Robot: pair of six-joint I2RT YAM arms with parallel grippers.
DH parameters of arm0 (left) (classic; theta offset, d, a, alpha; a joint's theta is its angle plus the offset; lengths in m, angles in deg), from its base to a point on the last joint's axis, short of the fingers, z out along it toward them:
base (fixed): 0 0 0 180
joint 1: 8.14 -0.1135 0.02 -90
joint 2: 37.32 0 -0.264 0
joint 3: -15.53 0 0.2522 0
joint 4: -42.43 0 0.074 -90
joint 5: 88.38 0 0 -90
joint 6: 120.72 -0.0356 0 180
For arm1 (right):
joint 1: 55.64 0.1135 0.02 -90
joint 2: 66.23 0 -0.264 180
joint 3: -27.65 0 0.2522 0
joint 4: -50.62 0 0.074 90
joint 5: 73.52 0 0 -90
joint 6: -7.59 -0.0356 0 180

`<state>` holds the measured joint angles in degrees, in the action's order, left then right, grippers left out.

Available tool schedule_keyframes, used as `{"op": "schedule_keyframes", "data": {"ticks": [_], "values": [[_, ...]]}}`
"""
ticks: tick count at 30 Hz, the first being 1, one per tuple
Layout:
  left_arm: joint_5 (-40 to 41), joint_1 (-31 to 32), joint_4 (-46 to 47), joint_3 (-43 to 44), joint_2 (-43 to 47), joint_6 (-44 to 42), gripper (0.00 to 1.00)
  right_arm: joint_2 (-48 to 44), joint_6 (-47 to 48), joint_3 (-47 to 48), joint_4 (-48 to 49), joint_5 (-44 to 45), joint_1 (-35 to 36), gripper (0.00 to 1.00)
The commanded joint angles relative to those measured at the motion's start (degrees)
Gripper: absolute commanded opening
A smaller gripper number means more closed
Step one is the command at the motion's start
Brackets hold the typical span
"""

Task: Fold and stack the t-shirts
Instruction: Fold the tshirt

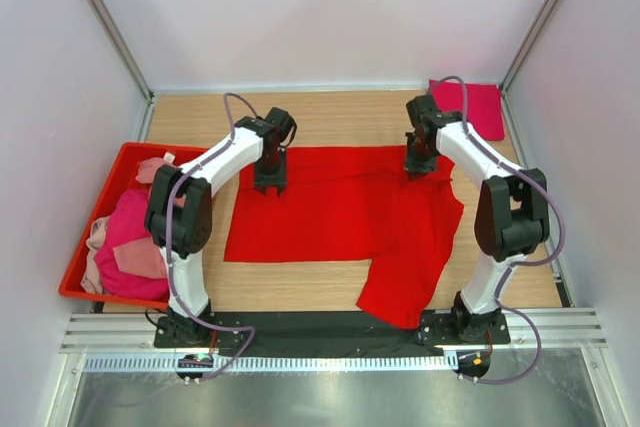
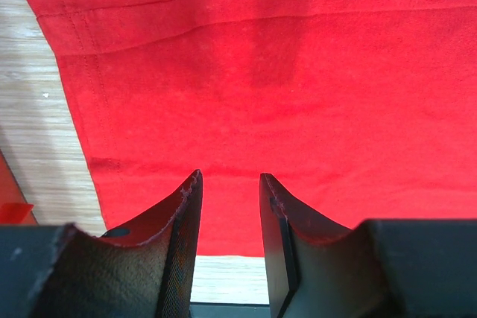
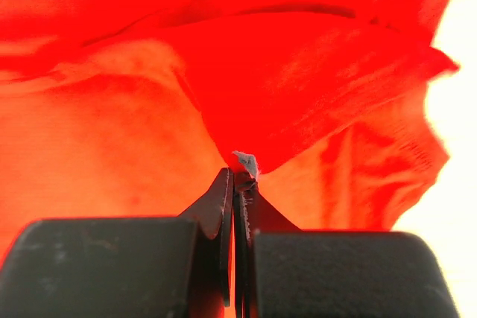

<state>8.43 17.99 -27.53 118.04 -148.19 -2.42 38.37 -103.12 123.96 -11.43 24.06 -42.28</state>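
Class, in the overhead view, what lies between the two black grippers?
Only the far edge of the spread bright red cotton t-shirt, running from the left gripper to the right gripper; the top external view shows it.

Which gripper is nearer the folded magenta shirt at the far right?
Right. The right gripper, shut on the spread red shirt, is just left of the magenta shirt; the left gripper is farther left.

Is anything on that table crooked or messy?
The bright red cotton t-shirt lies unevenly: its near right part juts out at an angle toward the table edge, and cloth bunches up where the right end effector pinches it.
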Motion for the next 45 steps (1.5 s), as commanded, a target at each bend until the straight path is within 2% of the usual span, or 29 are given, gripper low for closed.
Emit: {"op": "schedule_keyframes", "data": {"ticks": [1, 5, 9, 14, 16, 17, 19, 20, 23, 28, 32, 36, 41, 44, 45], "values": [[-0.9, 0.1, 1.3, 1.3, 0.0, 0.4, 0.38, -4.5, -4.4, -1.3, -2.8, -6.7, -0.1, 0.01], [-1.1, 0.1, 1.3, 1.4, -0.4, 0.2, 0.38, -6.8, -7.5, -4.2, -5.6, -12.8, 0.0, 0.01], [-0.7, 0.1, 0.7, 2.2, -1.1, -0.5, 0.38, -11.0, -10.1, -11.4, -6.4, -17.8, 0.5, 0.01], [-0.8, 0.1, 0.7, 3.5, -1.7, -0.7, 0.38, -16.7, -14.1, -18.2, -6.2, -22.0, 4.5, 0.01], [-0.8, 0.1, 0.8, 3.8, -2.2, -0.9, 0.38, -17.4, -14.8, -20.9, -3.2, -25.3, 5.0, 0.1], [-0.8, 0.1, 0.7, 4.4, -2.2, -1.0, 0.38, -17.5, -14.0, -20.4, -3.3, -23.8, 4.5, 0.2], [-0.9, 0.1, 0.4, 5.1, -2.9, -1.2, 0.38, -17.4, -12.8, -16.4, -4.7, -20.6, 3.3, 0.3], [-0.8, 0.1, 0.1, 5.7, -2.9, -1.2, 0.38, -17.5, -12.3, -15.1, -4.4, -20.0, 2.4, 0.4], [-1.2, 0.1, -0.1, 6.2, -3.1, -1.3, 0.39, -15.9, -12.5, -10.5, -4.1, -16.6, -2.0, 0.48], [-1.1, -0.1, -0.6, 7.7, -3.4, -1.3, 0.39, -8.2, -9.8, -3.0, -0.3, -4.4, -6.2, 0.51], [-1.4, -1.0, -1.1, 9.8, -4.3, -1.2, 0.39, -1.5, -9.4, 1.7, 5.7, -1.2, -6.6, 0.51], [-3.5, -4.1, -2.0, 12.4, -6.5, -0.6, 0.39, 6.6, -9.3, 9.7, 7.2, 2.2, -6.7, 0.51], [-4.9, -7.5, -2.3, 15.6, -10.0, -0.5, 0.39, 14.6, -8.7, 13.9, 12.0, 4.8, -6.9, 0.51], [-4.9, -9.0, -2.5, 16.5, -11.9, -0.8, 0.39, 18.4, -8.9, 17.5, 11.6, 7.4, -8.4, 0.51], [-4.8, -9.5, -2.7, 16.9, -12.6, -1.0, 0.39, 21.2, -9.5, 20.3, 8.6, 10.1, -9.3, 0.52]]}}
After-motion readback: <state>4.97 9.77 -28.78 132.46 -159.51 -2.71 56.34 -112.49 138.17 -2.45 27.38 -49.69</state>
